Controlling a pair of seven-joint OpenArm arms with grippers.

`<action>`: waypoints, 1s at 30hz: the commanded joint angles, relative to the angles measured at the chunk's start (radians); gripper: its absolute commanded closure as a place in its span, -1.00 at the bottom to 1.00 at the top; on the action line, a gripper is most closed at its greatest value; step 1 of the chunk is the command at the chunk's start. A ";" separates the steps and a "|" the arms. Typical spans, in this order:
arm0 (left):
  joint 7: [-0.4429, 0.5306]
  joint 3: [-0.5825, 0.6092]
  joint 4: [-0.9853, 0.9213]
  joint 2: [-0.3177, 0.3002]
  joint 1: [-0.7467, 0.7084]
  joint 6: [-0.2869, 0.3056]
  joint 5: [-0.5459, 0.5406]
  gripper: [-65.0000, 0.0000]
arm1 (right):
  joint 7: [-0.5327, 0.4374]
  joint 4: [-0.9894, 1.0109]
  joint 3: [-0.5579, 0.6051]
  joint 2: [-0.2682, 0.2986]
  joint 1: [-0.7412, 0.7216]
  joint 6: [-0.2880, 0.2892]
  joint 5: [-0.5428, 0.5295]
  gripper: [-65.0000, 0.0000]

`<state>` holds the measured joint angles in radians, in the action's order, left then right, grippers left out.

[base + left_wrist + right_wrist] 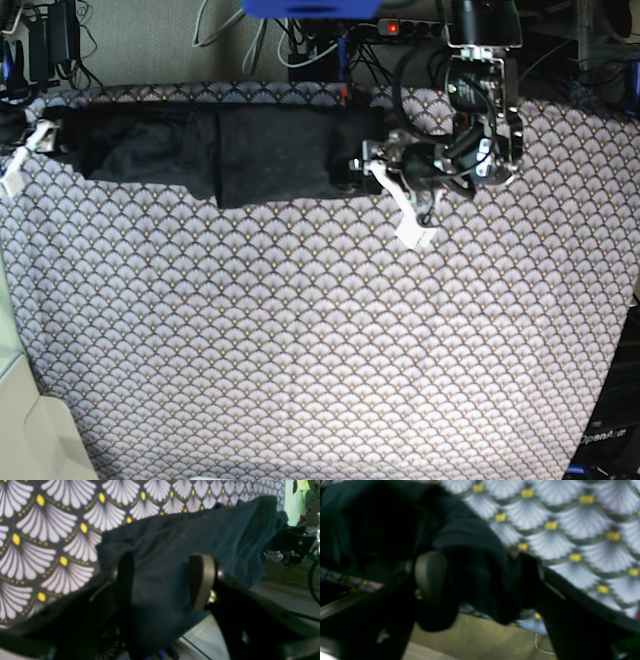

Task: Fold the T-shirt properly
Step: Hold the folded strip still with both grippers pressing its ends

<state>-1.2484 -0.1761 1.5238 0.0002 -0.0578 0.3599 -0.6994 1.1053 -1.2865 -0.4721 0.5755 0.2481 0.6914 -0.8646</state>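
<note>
**Operator:** Jaws first. On the left gripper (162, 580) I see the jaws standing apart with the T-shirt (200, 537) spread out beyond them, the dark pad on one side and the tan-edged finger (202, 580) on the other. So I read that as no grip on the shirt. On the right gripper (480, 580) my wrist view is blurred; a fold of the dark cloth runs down between the rounded finger (430, 575) and the opposite one, and the jaws look partly closed around it, but I cannot tell whether they truly pinch it.

**Second:** Go from the biggest thing down, then.

**Operator:** The bench is covered by the fan-scale tablecloth (320, 340), which spreads out well in front of both sets of jaws. Next, the shirt: in the base view it lies as one long dark band stretched between the two sets of jaws, along the far edge of the cloth. A fold line crosses it nearer the right jaws than the left. Then the left arm (480, 140), bent over its end of the band. Smallest, a white tag-like piece (412, 222) hangs just below the left jaws.

**Second:** And the right arm?

**Operator:** Only its tip (25, 140) shows, at the frame edge.
</note>
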 commanded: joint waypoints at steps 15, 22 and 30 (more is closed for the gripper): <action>0.003 -0.001 0.017 0.002 0.013 0.001 -0.012 -0.04 | 0.152 -0.066 -0.010 -0.012 -0.033 0.007 -0.011 1.00; 0.003 -0.001 0.021 0.002 0.011 0.004 -0.012 -0.04 | 0.212 -0.374 -0.052 -0.047 0.040 0.007 -0.173 1.00; 0.003 -0.001 0.021 -0.006 0.011 0.008 -0.013 -0.04 | 0.281 -0.497 -0.057 -0.058 0.043 0.007 -0.310 1.00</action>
<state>-1.2484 -0.1761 1.5261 -0.0032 -0.0582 0.3634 -0.6975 1.3952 -1.7702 -0.5209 0.5045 0.2920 0.6987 -1.1347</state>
